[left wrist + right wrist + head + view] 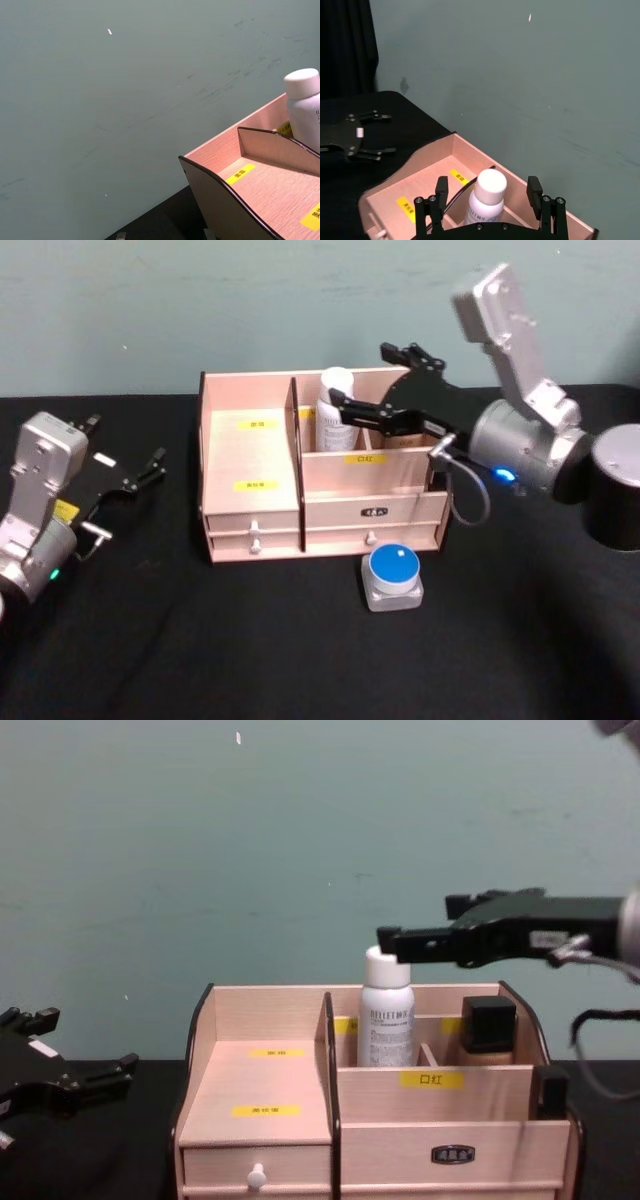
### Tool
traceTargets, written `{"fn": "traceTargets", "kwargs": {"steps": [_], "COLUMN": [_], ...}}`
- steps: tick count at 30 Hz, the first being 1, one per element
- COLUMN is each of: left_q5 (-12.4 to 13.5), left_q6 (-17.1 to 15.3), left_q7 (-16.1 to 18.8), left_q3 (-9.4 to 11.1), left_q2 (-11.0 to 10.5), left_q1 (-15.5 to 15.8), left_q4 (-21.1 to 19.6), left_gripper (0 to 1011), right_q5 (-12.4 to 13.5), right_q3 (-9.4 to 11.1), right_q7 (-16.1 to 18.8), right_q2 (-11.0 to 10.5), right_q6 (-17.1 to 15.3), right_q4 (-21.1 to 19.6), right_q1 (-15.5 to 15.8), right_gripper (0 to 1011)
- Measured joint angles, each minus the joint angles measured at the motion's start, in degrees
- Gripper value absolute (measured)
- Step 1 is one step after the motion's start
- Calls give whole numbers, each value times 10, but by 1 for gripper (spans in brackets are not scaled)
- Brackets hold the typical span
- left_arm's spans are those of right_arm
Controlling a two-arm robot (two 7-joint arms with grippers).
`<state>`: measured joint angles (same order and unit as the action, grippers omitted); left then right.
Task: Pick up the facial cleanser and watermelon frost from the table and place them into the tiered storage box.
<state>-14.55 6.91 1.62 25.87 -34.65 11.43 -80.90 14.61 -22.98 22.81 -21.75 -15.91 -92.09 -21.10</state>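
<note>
The facial cleanser [333,407], a white bottle with a white cap, stands upright in a rear compartment of the tiered storage box [250,455]. My right gripper [365,380] hovers at the bottle's cap, open, one finger on each side with gaps. The right wrist view shows the cap [491,181] between the fingers [440,192]; the chest view shows the gripper [420,925] level with the bottle [386,1015] top. The watermelon frost [392,576], a small pale container with a round blue lid, sits on the table in front of the box. My left gripper [125,445] rests open at the far left.
A black-capped beige bottle [487,1032] stands in the box's right rear compartment. The box's [260,1080] left flat shelf carries yellow labels, with small drawers below. The table is black cloth, with a green wall close behind the box [235,150].
</note>
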Motion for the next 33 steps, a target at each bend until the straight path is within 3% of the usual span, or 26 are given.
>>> {"fn": "traceTargets", "kwargs": {"steps": [7,10,11,15,18,24,33], "left_q5": [0,0,0,0,0,0,0], "left_q6": [0,0,0,0,0,0,0], "left_q7": [0,0,0,0,0,0,0], "left_q3": [0,0,0,0,0,0,0], "left_q2": [0,0,0,0,0,0,0], "left_q1": [0,0,0,0,0,0,0], "left_q4": [0,0,0,0,0,0,0], "left_gripper": [1001,1001,1001,1001,1001,1001,1001], "right_q5": [28,39,39,42,41,29,19], "right_q3": [32,55,55,74,91,104,104], "right_q7": [-5,-18,-18,-34,-49,-66,-69], "right_q2": [-49,-79,-79,-103,-121,-130,-118], "right_q6": [-29,-36,-36,-39,-41,-45,-59], "right_q4": [-109,-174,-174,-226,-264,-284,-256], "right_q1": [72,128,128,183,239,305,338], "right_gripper": [1003,1002,1003,1003,1003,1003,1002]}}
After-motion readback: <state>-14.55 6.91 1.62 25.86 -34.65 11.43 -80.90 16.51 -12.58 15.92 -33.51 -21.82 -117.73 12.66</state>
